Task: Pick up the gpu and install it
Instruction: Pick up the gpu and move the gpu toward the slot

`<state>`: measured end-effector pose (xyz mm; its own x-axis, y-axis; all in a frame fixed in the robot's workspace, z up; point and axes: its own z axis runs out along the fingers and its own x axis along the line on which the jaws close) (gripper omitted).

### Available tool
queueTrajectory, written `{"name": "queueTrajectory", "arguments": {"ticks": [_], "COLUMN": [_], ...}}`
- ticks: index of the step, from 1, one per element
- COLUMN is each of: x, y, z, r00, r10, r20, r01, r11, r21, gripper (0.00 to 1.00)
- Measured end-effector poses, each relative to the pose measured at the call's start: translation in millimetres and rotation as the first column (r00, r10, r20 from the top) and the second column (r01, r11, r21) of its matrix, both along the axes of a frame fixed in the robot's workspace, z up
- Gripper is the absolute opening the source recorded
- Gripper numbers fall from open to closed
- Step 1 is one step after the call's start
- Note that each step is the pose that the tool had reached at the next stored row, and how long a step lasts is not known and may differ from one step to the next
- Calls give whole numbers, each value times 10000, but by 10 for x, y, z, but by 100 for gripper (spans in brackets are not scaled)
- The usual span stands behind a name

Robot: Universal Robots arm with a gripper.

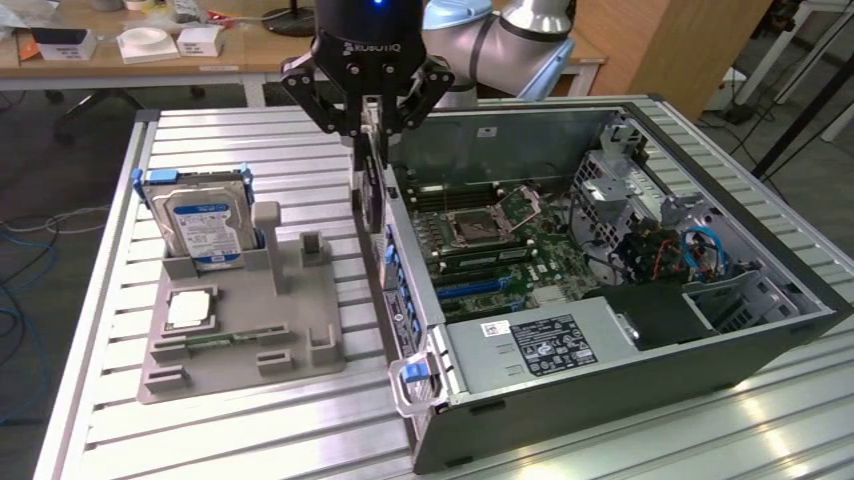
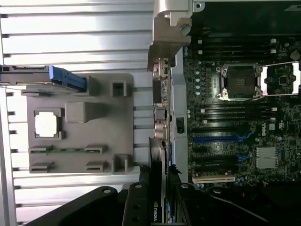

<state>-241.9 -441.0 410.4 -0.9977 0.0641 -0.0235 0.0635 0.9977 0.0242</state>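
A robotics lab bench set up for computer assembly.
A robot arm point(image 1: 527, 30) (its gripper point(image 1: 367, 128) clamped on the gpu point(image 1: 366, 175)) hangs over a slatted aluminium table point(image 1: 227, 135) bearing an open computer case point(image 1: 641, 385) and a grey parts fixture point(image 1: 240, 350). Behind stands a wooden desk point(image 1: 134, 72) with small white boxes point(image 1: 147, 42), and loose cables point(image 1: 16, 290) lie on the floor.
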Motion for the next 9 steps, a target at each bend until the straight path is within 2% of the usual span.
{"name": "queueTrajectory", "arguments": {"ticks": [9], "x": [83], "y": [0], "z": [0], "r00": [10000], "r10": [8], "r20": [0], "r01": [-8], "r11": [10000], "r21": [0], "gripper": [26]}}
